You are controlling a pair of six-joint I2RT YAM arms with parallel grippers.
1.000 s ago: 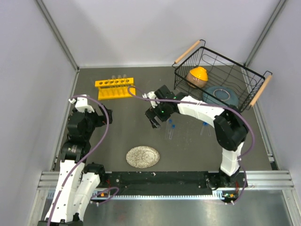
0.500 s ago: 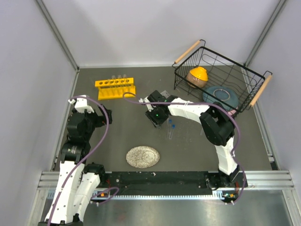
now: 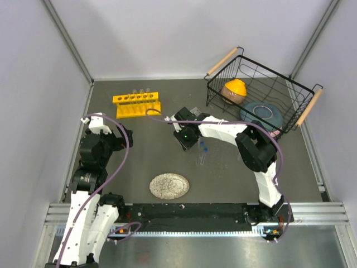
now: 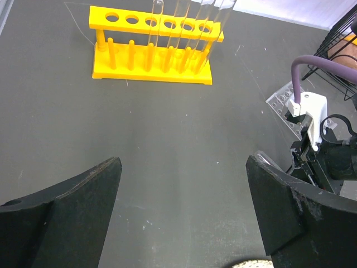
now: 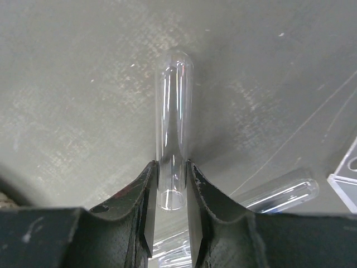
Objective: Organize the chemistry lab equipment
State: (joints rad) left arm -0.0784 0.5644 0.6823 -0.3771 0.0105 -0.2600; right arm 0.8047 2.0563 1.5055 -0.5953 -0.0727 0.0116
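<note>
— Test tube (image 5: pixel 174 111) on the right: where is it?

— Lying flat on the dark worktop (image 5: pixel 67 84), rounded end pointing away from my wrist. My right pincer (image 5: pixel 171 187) is pinching that test tube near its open end, one finger pressed on each side.

— Anything beside it?

— A second tube (image 5: pixel 281 195) lies on the worktop just to its right, at an angle. A corner of the clear grid rack (image 5: pixel 347 177) shows at the edge beyond that. From above, blue-capped vials (image 3: pixel 202 152) sit just beside my pincer, on the near side.

— And your left side?

— My left pincer (image 4: pixel 183 167) hangs spread wide above the worktop, with nothing between its fingers. Ahead of it stands the yellow tube rack (image 4: pixel 150 58), with several upright tubes (image 4: pixel 155 22) in its right-hand holes.

— The rest?

— The speckled plate (image 3: pixel 169 186) sits near my bases. The black wire basket (image 3: pixel 277 71) stands in the far right corner, with an orange-topped thing and a blue-grey dish inside.
</note>
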